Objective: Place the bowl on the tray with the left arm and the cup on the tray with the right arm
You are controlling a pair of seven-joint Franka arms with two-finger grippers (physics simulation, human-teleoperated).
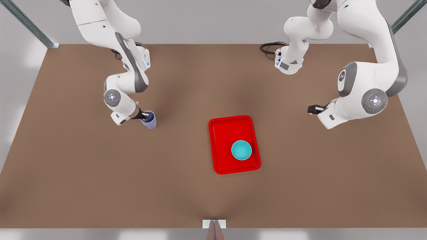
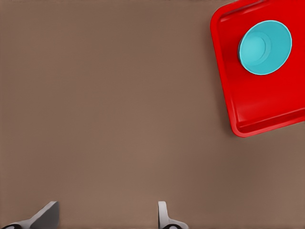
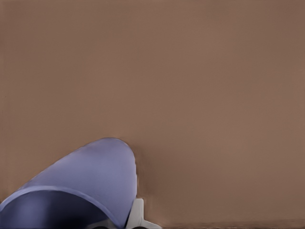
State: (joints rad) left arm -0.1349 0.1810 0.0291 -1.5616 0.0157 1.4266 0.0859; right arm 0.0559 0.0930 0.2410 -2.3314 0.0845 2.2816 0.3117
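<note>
The turquoise bowl [image 1: 241, 150] [image 2: 265, 46] sits upright inside the red tray [image 1: 220, 133] [image 2: 257, 109], toward its near right corner in the front view. At the front view's left, my right gripper [image 1: 145, 116] is shut on the rim of the lavender cup [image 1: 149, 120] [image 3: 90, 171], which tilts in its grip, well away from the tray. One fingertip [image 3: 136, 214] presses the cup's outer wall. My left gripper [image 1: 313, 109] [image 2: 105, 219] is open and holds nothing, hovering over bare table at the front view's right of the tray.
The brown table [image 1: 100, 183] spreads wide around the tray. A black cable [image 1: 268, 48] loops at the back near the arm bases. Metal frame posts stand at the back corners.
</note>
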